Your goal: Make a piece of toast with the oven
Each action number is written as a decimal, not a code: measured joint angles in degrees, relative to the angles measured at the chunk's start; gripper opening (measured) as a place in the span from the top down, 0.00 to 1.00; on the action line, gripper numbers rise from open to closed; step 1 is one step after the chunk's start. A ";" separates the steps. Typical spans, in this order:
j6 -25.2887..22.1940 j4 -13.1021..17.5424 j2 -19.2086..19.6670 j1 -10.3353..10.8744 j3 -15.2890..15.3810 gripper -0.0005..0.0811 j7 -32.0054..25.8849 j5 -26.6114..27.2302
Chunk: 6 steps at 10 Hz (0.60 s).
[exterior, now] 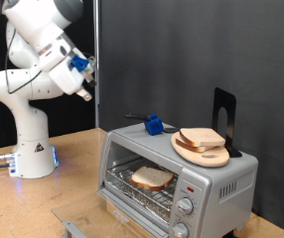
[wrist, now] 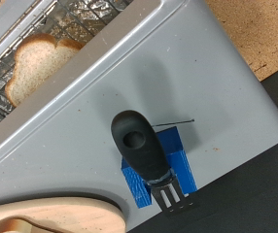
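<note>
One gripper, blue-trimmed, raised high at the exterior view's upper left, well apart from the oven and touching nothing; the jaws stand open. No fingers appear in the wrist view.

One Franka arm, white, folded in a bend above its base, the hand angled down toward the exterior view's right.

One oven, silver-grey, on a wooden table, at the exterior view's lower right; its door is lowered open. Contents: one piece of toast, pale with a tan crust, lying flat on the wire rack inside. In the wrist view the same slice shows on the rack, beyond the oven's top panel. Two round knobs on the front panel, a small red light above them.

On the oven's top:
- one black-handled tool with a blue block under its far end, propped up with its handle raised, also seen in the exterior view;
- one round wooden plate, carrying two stacked slices of bread; the plate's edge enters the wrist view;
- one black metal stand, upright, just behind the plate.
</note>
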 joint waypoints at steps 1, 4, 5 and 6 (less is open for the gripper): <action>0.00 0.00 0.04 0.03 0.18 0.01 0.08 0.00; -2.97 -0.06 0.20 -1.83 0.06 0.01 18.91 2.14; -3.06 -0.33 0.27 -3.37 -0.25 0.01 24.75 2.48; -3.27 -0.86 0.29 -5.37 -0.81 0.01 30.19 2.54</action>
